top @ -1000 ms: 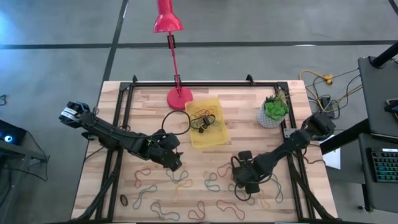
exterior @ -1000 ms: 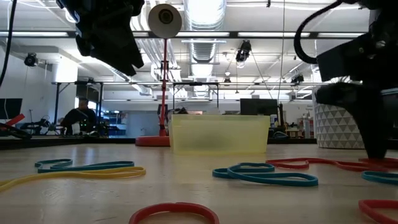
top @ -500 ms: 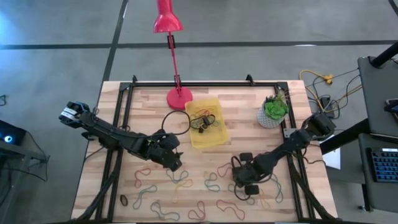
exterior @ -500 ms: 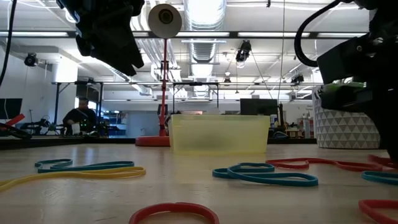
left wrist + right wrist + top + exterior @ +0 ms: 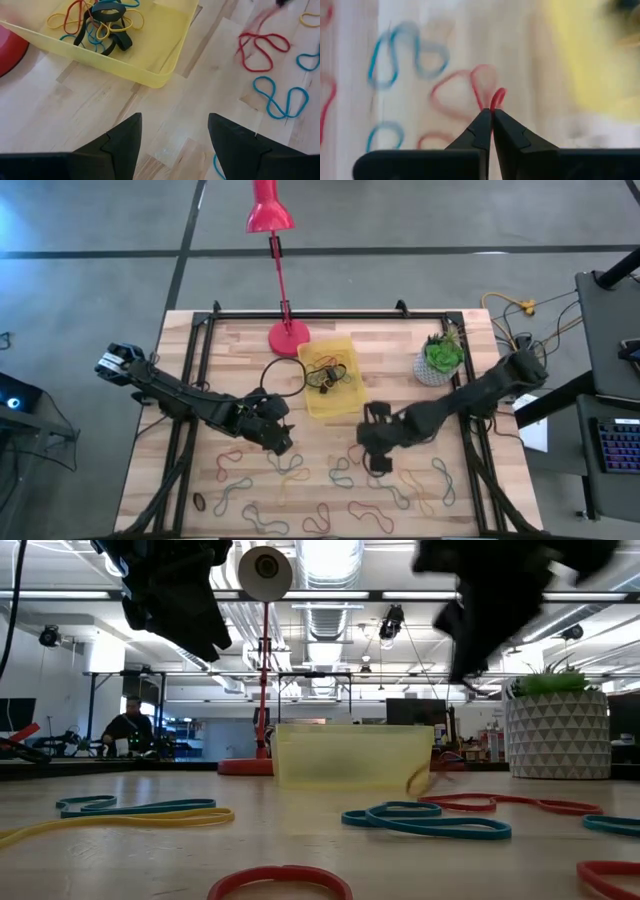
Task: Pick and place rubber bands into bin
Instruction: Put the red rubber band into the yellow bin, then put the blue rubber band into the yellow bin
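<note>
Wooden tabletop (image 5: 400, 350) planks carry the yellow bin (image 5: 333, 376) near centre, with a tangle of bands in it. Loose rubber bands (image 5: 340, 472) scatter toward six o'clock. At the bin's five o'clock the right pincer (image 5: 491, 116) is clenched on a red band (image 5: 497, 96), its fingertips pressed together. At the bin's seven o'clock the left pincer (image 5: 172, 131) hangs released, holding nothing.
</note>
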Controlling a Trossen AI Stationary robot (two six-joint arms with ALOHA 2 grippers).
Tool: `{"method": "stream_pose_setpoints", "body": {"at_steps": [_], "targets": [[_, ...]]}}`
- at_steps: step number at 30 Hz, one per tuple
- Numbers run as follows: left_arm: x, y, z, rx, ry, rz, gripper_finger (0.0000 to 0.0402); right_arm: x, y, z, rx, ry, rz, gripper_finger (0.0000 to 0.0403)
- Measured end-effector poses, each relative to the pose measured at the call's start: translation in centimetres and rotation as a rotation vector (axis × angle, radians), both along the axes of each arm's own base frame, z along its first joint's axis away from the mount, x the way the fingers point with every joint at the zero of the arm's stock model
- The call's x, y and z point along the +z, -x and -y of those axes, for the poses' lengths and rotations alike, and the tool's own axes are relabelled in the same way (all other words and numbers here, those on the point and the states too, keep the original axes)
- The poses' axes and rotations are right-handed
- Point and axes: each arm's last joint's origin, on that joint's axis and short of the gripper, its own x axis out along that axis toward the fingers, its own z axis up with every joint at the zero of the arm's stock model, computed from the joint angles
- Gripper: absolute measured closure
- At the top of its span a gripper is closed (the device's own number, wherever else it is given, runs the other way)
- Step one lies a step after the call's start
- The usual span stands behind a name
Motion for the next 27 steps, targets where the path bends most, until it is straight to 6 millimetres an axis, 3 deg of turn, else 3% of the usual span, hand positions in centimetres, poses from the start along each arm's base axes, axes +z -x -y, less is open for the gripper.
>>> {"method": "stream_pose_setpoints", "body": {"at_steps": [3, 6, 11, 14, 20, 27], "targets": [[0.0, 0.0, 0.0, 0.000, 0.000, 0.000, 0.0189, 3.8, -1.0, 2.3, -0.080, 0.069, 0.156, 0.0395], [0.0, 0.0, 0.0, 0.001, 0.000, 0.002, 0.0189, 5.6, -2.3, 5.2, -0.139, 0.111, 0.223, 0.0395], [0.1, -0.1, 0.0, 0.002, 0.002, 0.010, 0.0189, 5.2, -4.4, 10.5, -0.211, 0.110, 0.190, 0.0395], [0.1, -0.1, 0.0, 0.003, 0.006, 0.015, 0.0189, 3.9, -5.6, 12.4, -0.214, 0.080, 0.134, 0.0394], [0.0, -0.1, 0.2, -0.027, 0.049, -0.001, 0.0189, 2.4, -6.8, 12.6, -0.123, 0.015, 0.060, 0.0371], [-0.1, 0.0, 0.3, -0.050, 0.075, -0.020, 0.0189, 1.2, -6.9, 11.4, -0.019, 0.028, -0.011, 0.0298]]}}
